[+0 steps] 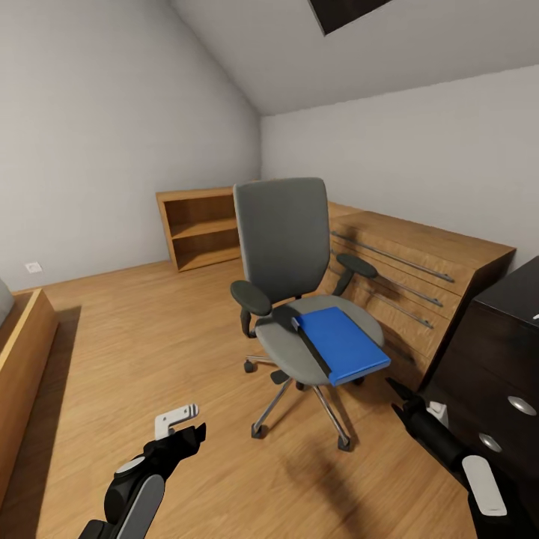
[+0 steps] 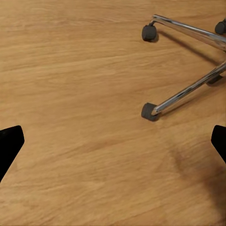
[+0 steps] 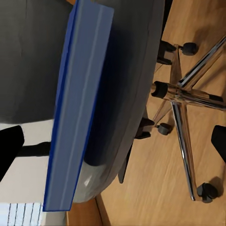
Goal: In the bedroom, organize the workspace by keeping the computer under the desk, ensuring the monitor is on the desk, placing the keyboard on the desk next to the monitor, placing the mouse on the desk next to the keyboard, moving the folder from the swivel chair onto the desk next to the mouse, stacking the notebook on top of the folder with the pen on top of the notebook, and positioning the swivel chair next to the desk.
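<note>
Right tool (image 1: 398,399), jaws spread and empty, nears the blue folder (image 1: 343,343) on the swivel chair (image 1: 299,299); it must next grasp the folder's edge.

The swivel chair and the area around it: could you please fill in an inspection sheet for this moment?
Surface: wooden floor, bare where it shows.
Job's things: blue folder lies flat on the seat of the grey swivel chair, towards the seat's front edge; its spine shows in the right wrist view.
Clutter: nothing seen.
Grippers: left tool open, above the floor near the chair's base; right tool open, short of the folder, holding nothing.
Cables: nothing seen.
Surroundings: open wooden shelf by the wall, wooden drawer unit behind the chair, dark cabinet at right.
</note>
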{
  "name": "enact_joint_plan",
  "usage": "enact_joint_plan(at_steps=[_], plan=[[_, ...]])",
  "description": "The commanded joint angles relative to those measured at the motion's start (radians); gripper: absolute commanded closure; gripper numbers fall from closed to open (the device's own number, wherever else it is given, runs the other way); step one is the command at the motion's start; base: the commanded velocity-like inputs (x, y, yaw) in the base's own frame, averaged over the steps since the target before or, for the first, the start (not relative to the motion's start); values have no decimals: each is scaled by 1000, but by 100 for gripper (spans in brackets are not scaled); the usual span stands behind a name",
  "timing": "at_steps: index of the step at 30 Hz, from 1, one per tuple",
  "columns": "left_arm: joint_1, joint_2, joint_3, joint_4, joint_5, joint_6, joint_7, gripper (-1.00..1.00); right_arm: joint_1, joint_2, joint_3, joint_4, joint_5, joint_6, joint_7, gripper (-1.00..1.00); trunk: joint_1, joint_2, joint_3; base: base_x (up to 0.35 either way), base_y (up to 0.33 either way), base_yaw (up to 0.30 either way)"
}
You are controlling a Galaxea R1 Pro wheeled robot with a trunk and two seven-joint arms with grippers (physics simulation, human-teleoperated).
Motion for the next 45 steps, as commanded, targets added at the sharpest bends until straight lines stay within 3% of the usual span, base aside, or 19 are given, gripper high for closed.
enact_joint_plan(at_steps=[1, 16, 23, 45], plan=[[-1, 0, -1, -1, 10, 1, 9, -100, -1, 0, -1, 0, -4, 7, 6, -100, 0, 0, -1, 0, 0, 0], [-1, 1, -1, 16, 7, -2, 8, -100, -1, -2, 0, 0, -4, 8, 15, -100, 0, 0, -1, 0, 0, 0], [-1, 1, -1, 17, 6, -2, 8, -100, -1, -2, 0, 0, -3, 7, 16, -100, -27, 49, 21, 0, 0, 0], [-1, 1, -1, 26, 7, -2, 6, -100, -1, -2, 0, 0, -3, 7, 16, -100, -27, 49, 21, 59, 15, 0]])
